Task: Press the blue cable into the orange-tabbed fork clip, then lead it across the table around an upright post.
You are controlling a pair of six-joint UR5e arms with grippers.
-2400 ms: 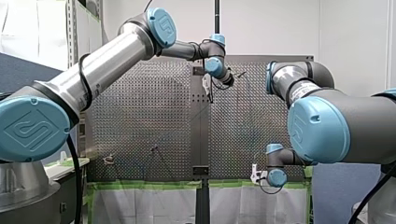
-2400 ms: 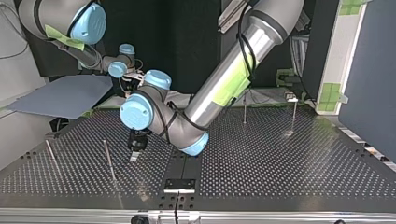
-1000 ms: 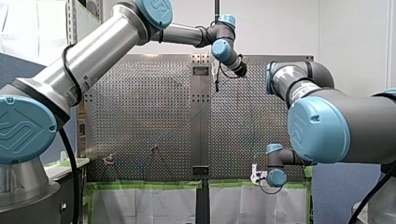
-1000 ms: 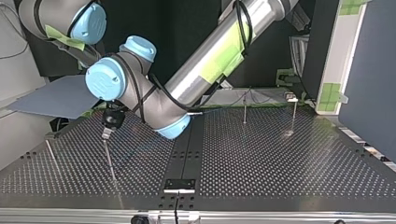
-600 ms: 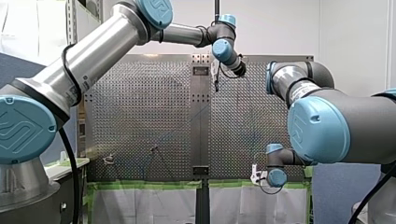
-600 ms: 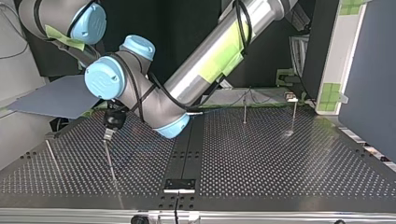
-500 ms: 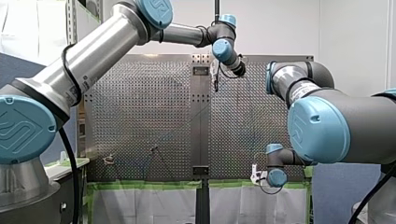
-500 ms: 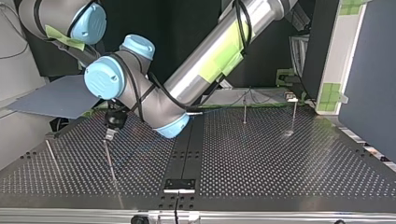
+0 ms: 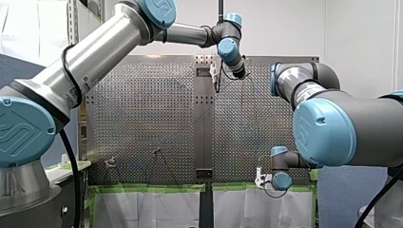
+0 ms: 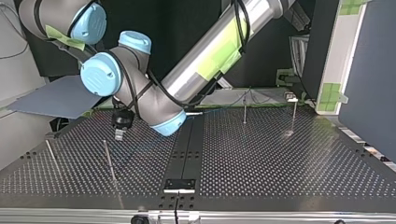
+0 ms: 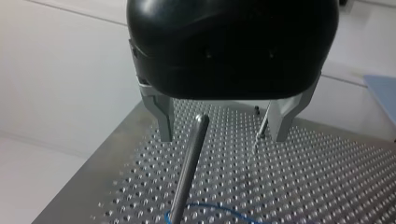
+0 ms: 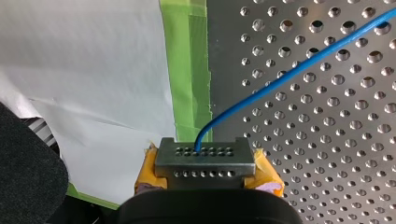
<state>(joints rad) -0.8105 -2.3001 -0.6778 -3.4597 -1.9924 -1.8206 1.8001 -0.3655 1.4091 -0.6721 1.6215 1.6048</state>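
Straddling an upright post [image 11: 189, 172], my left gripper [image 11: 224, 133] hangs wide open and empty; a finger could strike the post if it drops off-centre. The blue cable [image 11: 212, 206] loops at the post's foot. My right gripper [image 12: 203, 154] is clamped on the cable's end. Further posts [image 10: 244, 109] stand well apart at the top view's right.
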